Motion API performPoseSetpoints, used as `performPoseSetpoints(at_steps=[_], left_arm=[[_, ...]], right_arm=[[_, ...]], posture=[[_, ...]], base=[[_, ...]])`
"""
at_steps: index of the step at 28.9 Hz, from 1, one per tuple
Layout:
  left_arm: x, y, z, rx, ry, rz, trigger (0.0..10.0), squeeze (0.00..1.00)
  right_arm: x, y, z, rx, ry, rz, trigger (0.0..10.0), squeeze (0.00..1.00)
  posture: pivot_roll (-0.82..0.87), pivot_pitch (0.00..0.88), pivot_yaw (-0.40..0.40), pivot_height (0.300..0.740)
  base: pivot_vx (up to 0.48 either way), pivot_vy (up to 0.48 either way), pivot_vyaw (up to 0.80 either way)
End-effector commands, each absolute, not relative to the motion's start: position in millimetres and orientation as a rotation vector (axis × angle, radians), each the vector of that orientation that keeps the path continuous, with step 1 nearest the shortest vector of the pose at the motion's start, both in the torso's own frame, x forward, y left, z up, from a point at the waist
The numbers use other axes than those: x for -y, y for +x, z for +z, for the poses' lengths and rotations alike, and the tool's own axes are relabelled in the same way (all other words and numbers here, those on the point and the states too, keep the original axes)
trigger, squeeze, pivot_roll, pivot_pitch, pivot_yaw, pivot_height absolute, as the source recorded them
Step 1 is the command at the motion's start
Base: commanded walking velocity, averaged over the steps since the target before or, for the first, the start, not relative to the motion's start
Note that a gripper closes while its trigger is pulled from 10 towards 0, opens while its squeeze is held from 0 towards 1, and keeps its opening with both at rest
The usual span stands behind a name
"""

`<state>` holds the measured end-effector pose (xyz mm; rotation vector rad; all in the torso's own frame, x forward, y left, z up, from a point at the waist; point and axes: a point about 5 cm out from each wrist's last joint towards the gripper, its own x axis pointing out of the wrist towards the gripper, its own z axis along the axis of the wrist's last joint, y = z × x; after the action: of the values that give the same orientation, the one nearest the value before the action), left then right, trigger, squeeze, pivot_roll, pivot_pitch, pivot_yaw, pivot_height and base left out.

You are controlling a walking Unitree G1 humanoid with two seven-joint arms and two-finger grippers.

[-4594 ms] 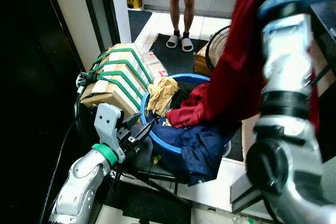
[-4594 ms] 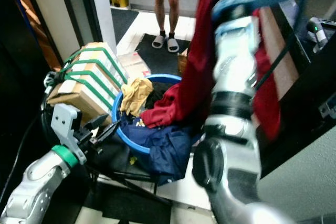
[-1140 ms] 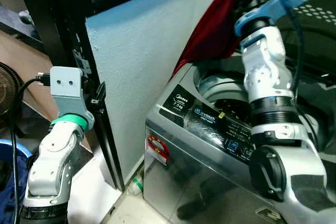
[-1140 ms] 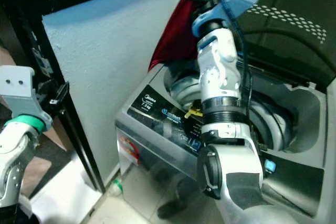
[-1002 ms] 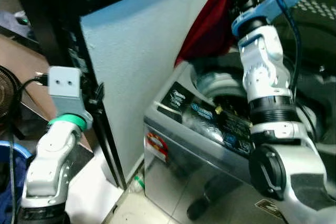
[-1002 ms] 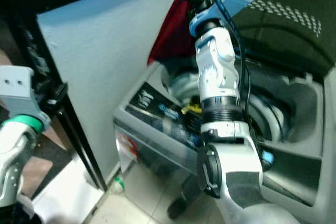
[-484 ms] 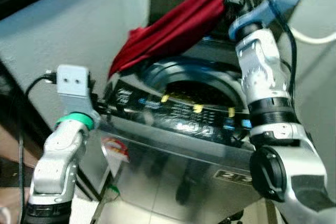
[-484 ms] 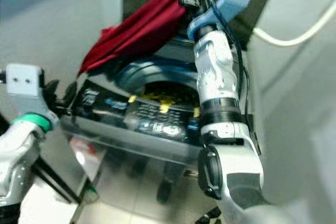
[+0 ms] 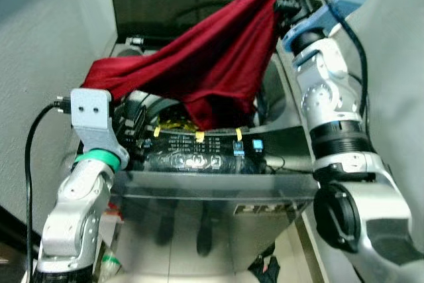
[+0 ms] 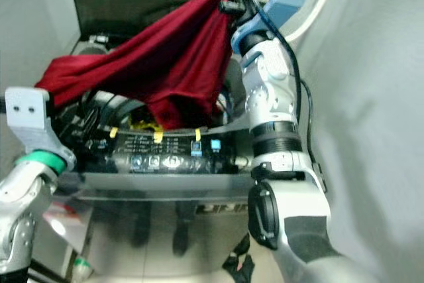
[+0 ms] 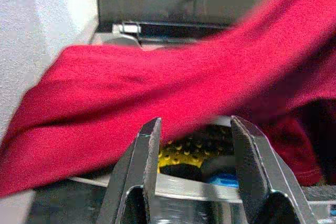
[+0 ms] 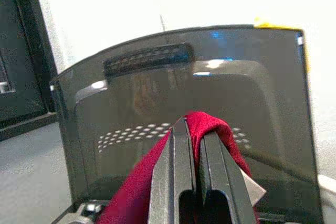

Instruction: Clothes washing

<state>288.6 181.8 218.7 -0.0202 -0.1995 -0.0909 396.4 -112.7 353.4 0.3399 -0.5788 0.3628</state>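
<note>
Red garment (image 9: 212, 64) now drapes leftward from right end effector (image 12: 190, 145).

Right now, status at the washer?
Right gripper shut on red garment, held over washer. Left gripper open, below it. Lid up.

No word, brand or number can be read with certainty. The washing machine's control panel (image 9: 205, 157) — lower centre of the left eye view — carries rows of pale marks and small blue and yellow stickers, all too blurred to make out. On the machine's silver front (image 9: 265, 209), just below the panel toward the right, a short run of dark characters stands — also smeared beyond reading. The wrist views bear no lettering.
</note>
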Motion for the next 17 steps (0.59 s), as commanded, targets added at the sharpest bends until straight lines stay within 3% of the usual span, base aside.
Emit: performPoseSetpoints(at_steps=[1, 10, 17], left_arm=[[-185.6, 284.8, 218.4, 0.21, -0.032, -0.064, 10.0, 0.0], [-190.7, 280.7, 216.7, 0.191, -0.019, -0.058, 10.0, 0.0], [-183.9, 285.4, 219.0, 0.2, 0.004, -0.103, 10.0, 0.0]], right_arm=[[109.7, 395.7, 349.8, 0.573, 0.358, 0.369, 10.0, 0.0], [105.2, 400.1, 344.7, 0.531, 0.365, 0.362, 10.0, 0.0], [122.0, 407.9, 392.1, 0.565, 0.239, 0.262, 10.0, 0.0]], posture=[[0.21, 0.015, -0.048, 0.74], [0.22, 0.022, -0.047, 0.74], [0.22, 0.012, -0.054, 0.74]], base=[[0.0, 0.0, 0.0], [0.0, 0.0, 0.0], [0.0, 0.0, 0.0]])
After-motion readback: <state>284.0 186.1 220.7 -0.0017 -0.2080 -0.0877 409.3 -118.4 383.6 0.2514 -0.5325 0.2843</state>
